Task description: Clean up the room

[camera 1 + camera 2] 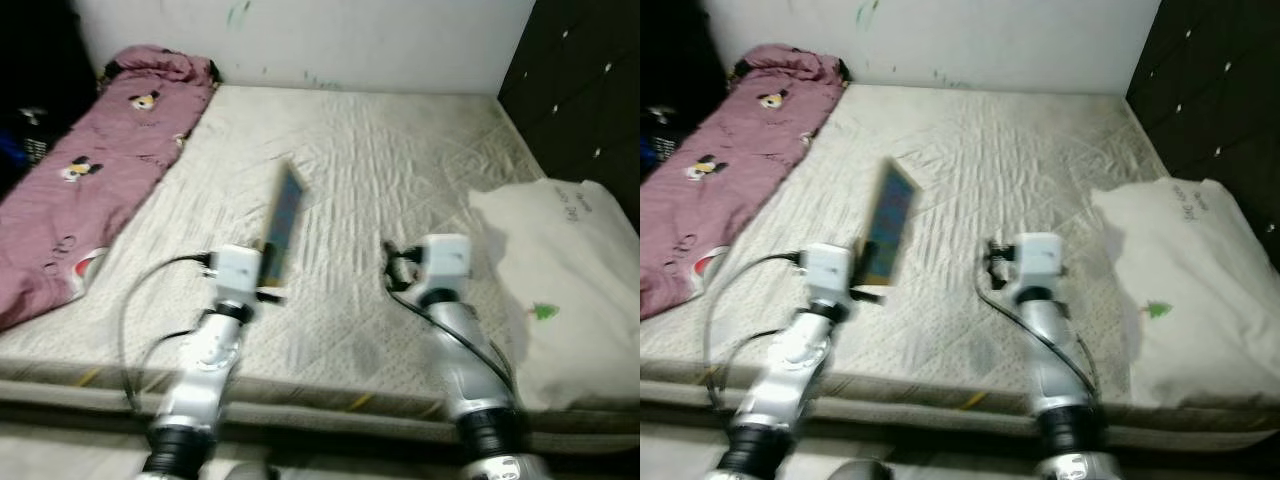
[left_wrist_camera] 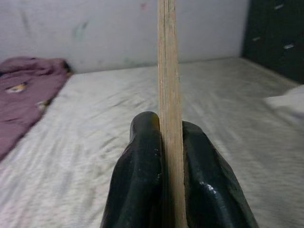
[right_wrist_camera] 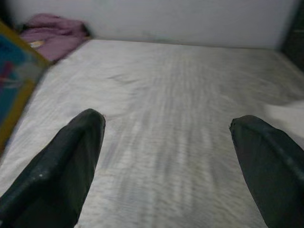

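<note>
The bed (image 1: 400, 180) carried a bare, quilted off-white mattress running back to a pale wall (image 1: 380, 40). A dark padded headboard (image 1: 590, 90) stood along its right side. A pink blanket (image 1: 90, 190) printed with cartoon figures lay lengthwise down the left edge of the mattress. A white pillow (image 1: 565, 290) rested at the right front corner, marked with a small green print.

Both arms reached forward over the front edge of the mattress. The left gripper (image 2: 171, 156) was clenched on the lower edge of a thin wooden board, holding it upright above the mattress, its face blue with a yellowish border. The right gripper (image 3: 166, 142) hung released, fingers (image 3: 61, 161) spread wide over bare mattress, holding nothing.
</note>
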You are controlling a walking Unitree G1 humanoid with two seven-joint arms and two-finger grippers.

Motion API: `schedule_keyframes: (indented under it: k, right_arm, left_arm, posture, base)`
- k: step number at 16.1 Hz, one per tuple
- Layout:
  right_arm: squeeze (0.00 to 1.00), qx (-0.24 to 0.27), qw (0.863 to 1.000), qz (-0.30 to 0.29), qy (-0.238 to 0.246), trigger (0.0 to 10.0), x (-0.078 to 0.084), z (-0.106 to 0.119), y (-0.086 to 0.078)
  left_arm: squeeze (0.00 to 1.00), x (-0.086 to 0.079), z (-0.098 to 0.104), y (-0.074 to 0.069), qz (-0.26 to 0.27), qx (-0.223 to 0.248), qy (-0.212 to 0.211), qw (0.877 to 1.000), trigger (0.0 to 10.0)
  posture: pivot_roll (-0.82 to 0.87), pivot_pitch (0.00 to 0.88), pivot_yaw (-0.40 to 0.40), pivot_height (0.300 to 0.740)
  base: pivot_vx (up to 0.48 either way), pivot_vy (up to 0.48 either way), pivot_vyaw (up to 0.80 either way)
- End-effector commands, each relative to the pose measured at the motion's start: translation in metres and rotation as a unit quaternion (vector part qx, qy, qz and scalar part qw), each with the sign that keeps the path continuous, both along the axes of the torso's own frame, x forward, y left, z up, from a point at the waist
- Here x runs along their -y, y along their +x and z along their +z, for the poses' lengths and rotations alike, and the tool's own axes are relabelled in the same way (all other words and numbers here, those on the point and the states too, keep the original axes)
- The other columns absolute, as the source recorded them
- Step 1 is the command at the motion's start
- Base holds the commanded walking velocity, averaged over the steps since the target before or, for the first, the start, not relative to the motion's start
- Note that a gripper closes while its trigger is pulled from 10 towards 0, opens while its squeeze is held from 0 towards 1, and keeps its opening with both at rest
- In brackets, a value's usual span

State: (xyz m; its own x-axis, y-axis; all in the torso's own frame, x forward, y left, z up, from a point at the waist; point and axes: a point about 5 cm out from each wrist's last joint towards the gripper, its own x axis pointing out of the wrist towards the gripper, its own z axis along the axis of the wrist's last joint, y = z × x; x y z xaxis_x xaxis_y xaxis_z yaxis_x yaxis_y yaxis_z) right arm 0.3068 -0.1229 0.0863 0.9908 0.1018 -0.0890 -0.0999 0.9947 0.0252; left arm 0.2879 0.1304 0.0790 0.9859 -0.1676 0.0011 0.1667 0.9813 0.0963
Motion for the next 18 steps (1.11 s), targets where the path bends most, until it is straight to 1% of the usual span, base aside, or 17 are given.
schedule_keyframes:
  k: [1, 4, 5, 7, 9, 12, 18]
  right_arm:
    - [0.00, 0.002, 1.000, -0.010, -0.004, 10.0, 0.0078, 0.0011, 0.0000]
    - [0.00, -0.007, 1.000, -0.016, 0.002, 10.0, 0.0091, -0.0012, -0.0003]
    - [0.00, -0.012, 1.000, -0.019, 0.007, 10.0, 0.0095, -0.0024, -0.0003]
    - [0.00, -0.008, 1.000, -0.018, 0.003, 10.0, 0.0096, -0.0017, 0.0005]
    - [0.00, -0.007, 1.000, -0.019, 0.003, 10.0, 0.0098, -0.0015, 0.0004]
    - [0.00, -0.007, 1.000, -0.018, 0.001, 10.0, 0.0100, -0.0017, 0.0000]
    - [0.00, -0.009, 1.000, -0.020, 0.002, 10.0, 0.0099, -0.0020, 0.0000]
  left_arm:
    - [0.00, 0.0009, 0.0083, 0.0029, 0.012, 0.022, -0.006, 1.000, 10.0]
    - [0.00, 0.0020, 0.0087, 0.0024, 0.015, 0.024, -0.012, 1.000, 10.0]
    - [0.00, 0.0021, 0.0085, 0.0020, 0.016, 0.025, -0.012, 0.999, 10.0]
    - [0.00, 0.0015, 0.0073, 0.0027, 0.018, 0.021, -0.003, 1.000, 10.0]
    - [0.00, 0.0017, 0.0073, 0.0027, 0.017, 0.020, -0.003, 1.000, 10.0]
    - [0.00, 0.0026, 0.0070, 0.0028, 0.014, 0.018, -0.004, 1.000, 10.0]
    - [0.00, 0.0027, 0.0075, 0.0030, 0.010, 0.018, -0.006, 1.000, 10.0]
  posture:
    - [0.05, 0.000, 0.013, 0.740]
    - [0.05, 0.000, 0.014, 0.740]
    - [0.05, 0.000, 0.015, 0.740]
    - [0.05, 0.000, 0.015, 0.740]
    - [0.05, 0.000, 0.016, 0.740]
    - [0.05, 0.000, 0.017, 0.740]
    - [0.05, 0.000, 0.017, 0.740]
  base:
    - [0.000, 0.000, 0.00]
    - [0.000, 0.000, 0.00]
    - [0.000, 0.000, -0.63]
    - [0.000, 0.000, -0.80]
    - [0.000, 0.000, -0.65]
    - [0.000, 0.000, 0.00]
    - [0.000, -0.290, 0.00]
